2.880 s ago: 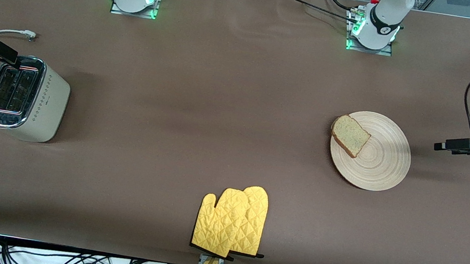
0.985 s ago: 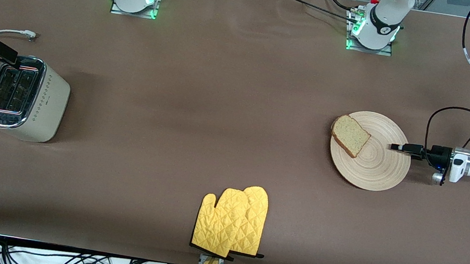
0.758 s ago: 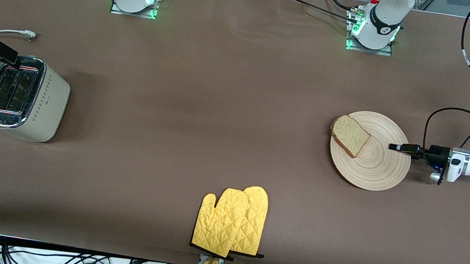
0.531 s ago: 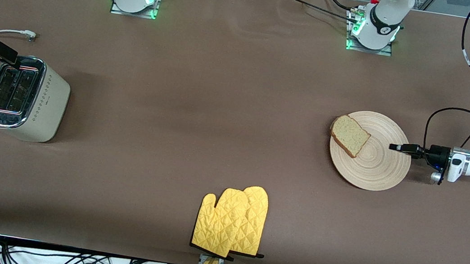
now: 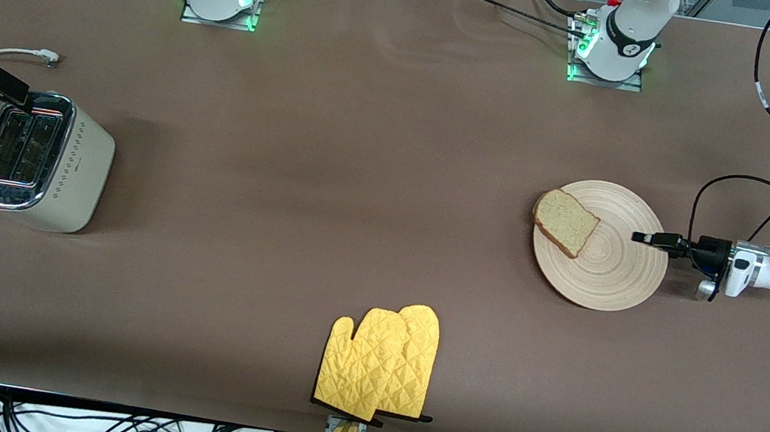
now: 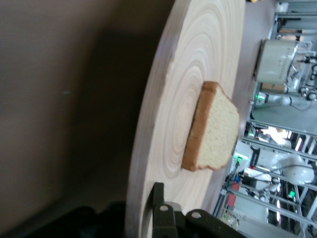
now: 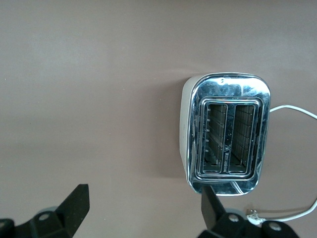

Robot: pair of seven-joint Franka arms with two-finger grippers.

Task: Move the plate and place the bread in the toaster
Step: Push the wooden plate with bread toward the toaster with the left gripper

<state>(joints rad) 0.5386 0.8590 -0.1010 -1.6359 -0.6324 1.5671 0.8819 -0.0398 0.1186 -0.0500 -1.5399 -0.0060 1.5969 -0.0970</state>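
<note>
Left gripper clamped on plate rim; right gripper wide apart above toaster.

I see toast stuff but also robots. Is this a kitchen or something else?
Probably a robot lab set up like a kitchen. The toaster, the bread on the plate and yellow oven mitts sit on a brown-covered table, with robot arm bases bolted on and cables along the edge.

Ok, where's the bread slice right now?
The bread lies on the plate toward the left arm's end of the table, on the plate's edge away from the left gripper.
</note>
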